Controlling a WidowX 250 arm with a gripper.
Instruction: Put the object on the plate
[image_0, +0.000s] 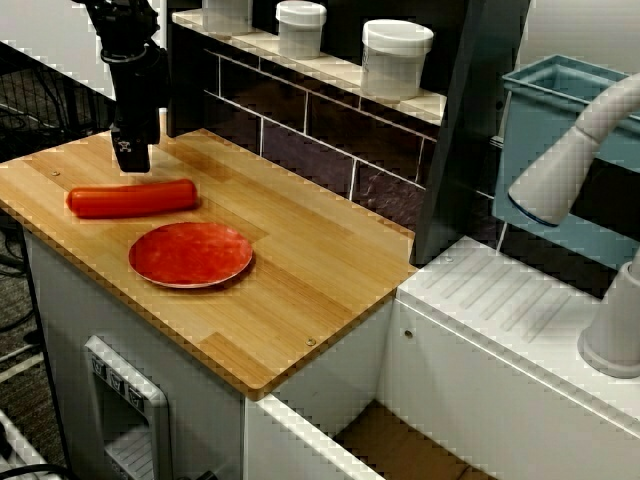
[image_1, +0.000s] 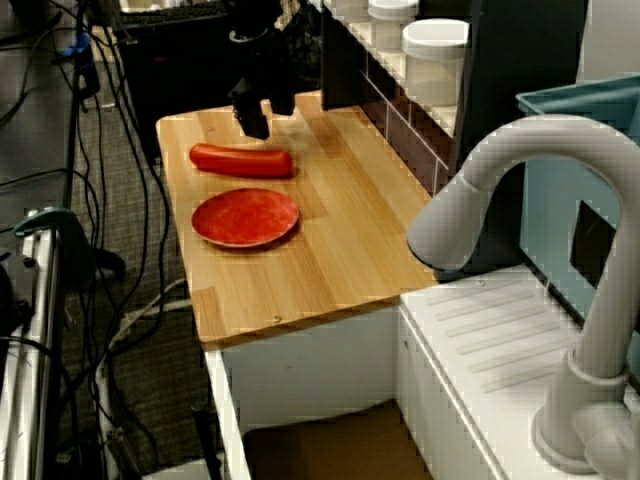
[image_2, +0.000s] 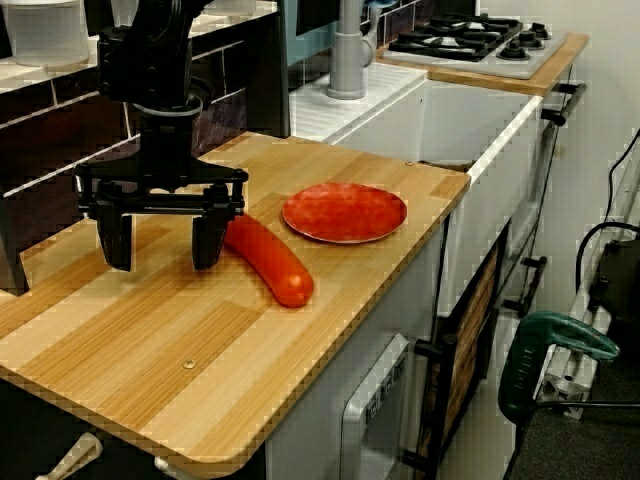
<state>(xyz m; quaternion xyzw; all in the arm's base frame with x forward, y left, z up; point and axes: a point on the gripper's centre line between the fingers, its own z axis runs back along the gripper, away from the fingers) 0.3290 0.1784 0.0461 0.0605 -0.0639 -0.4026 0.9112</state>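
Note:
The object, a red-orange sausage-shaped cylinder (image_0: 132, 198) (image_1: 242, 160) (image_2: 265, 258), lies flat on the wooden counter. The round red-orange plate (image_0: 190, 253) (image_1: 246, 217) (image_2: 344, 211) sits right beside it, nearer the counter's front edge, with nothing on it. My black gripper (image_2: 163, 245) (image_0: 132, 155) (image_1: 255, 122) hangs just behind the object, on the wall side, with its fingers (image_2: 208, 238) spread apart and pointing down. It is open and nothing is between the fingers. One finger stands close to the object's far end without clearly touching it.
White jars (image_0: 397, 57) stand on a shelf above the tiled back wall. A grey faucet (image_1: 520, 190) and white drainboard (image_0: 520, 300) lie to the right of the counter. A blue bin (image_0: 560, 120) is behind them. A stove (image_2: 470, 38) is further along.

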